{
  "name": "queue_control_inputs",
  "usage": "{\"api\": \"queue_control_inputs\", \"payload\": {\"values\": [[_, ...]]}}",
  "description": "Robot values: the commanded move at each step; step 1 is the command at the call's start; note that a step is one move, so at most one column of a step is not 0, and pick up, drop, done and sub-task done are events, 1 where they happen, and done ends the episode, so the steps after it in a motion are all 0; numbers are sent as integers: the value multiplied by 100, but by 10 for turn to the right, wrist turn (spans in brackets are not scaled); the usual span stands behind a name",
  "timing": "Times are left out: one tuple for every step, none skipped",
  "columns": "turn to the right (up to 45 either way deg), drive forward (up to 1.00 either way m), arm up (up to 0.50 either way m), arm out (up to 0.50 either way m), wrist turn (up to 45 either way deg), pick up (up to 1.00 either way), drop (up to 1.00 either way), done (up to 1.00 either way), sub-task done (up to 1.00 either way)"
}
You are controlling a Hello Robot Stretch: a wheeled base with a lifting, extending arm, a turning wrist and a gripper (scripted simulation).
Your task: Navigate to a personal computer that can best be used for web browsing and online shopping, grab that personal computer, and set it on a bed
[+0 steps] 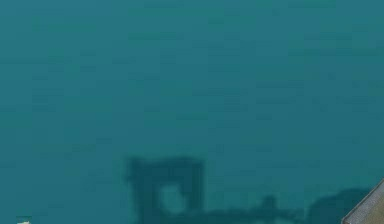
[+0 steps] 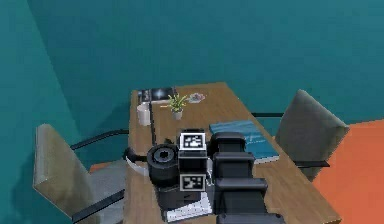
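A long wooden table (image 2: 235,115) runs away up the arm side view. At its far end lies a dark, low thing with a pale edge (image 2: 154,97); its shape is too small to name as a computer. The arm's dark bar (image 2: 236,185) rises over the near part of the table, with two white marker squares (image 2: 192,143) at its far end. Left of them sits the gripper (image 2: 160,165), a dark round body over the table's left edge. I cannot tell whether it holds anything.
A small potted plant (image 2: 177,104) and a round pale object (image 2: 196,98) stand at the far end. A blue book (image 2: 245,141) lies right of the arm, papers (image 2: 188,209) near the bottom. Grey chairs flank the table (image 2: 58,170) (image 2: 306,124). Teal wall (image 1: 190,80) ahead; a wooden corner (image 1: 371,207).
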Motion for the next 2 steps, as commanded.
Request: {"api": "queue_control_inputs", "payload": {"values": [[0,0,0,0,0,100,0,0,0],[0,0,4,0,0,0,0,0,0]]}}
